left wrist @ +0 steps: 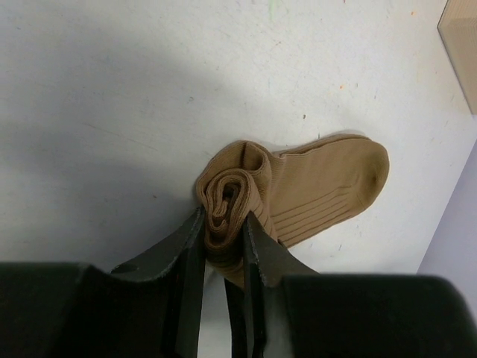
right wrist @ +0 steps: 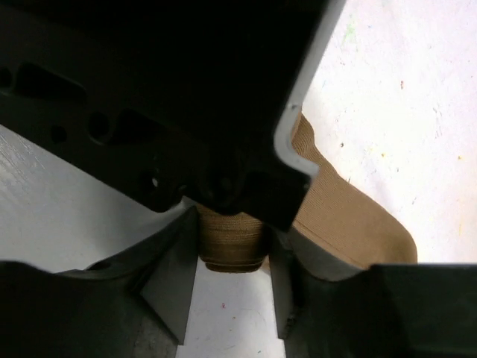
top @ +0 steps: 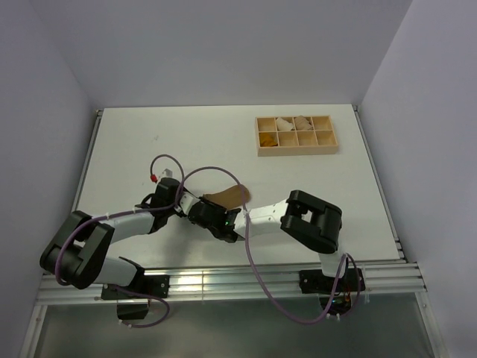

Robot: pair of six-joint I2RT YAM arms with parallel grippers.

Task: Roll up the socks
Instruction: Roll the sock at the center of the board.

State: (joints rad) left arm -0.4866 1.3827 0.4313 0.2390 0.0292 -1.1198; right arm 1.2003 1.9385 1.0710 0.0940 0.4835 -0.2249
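The tan-brown sock point(top: 228, 195) lies on the white table, one end rolled into a tight coil. In the left wrist view my left gripper point(left wrist: 222, 221) is shut on that coil point(left wrist: 226, 201), and the flat toe end point(left wrist: 332, 186) trails to the right. My right gripper point(right wrist: 232, 250) meets it from the other side, its fingers closing on both sides of the darker rolled end point(right wrist: 231, 242). In the top view the left gripper point(top: 192, 207) and the right gripper point(top: 220, 222) meet at the sock's near end. The mustard-orange sock is in the tray's front left cell.
A wooden compartment tray point(top: 296, 149) stands at the back right with pale rolled bundles in its far cells. Its corner shows in the left wrist view point(left wrist: 463, 52). Purple cables point(top: 212, 170) loop over the table near both grippers.
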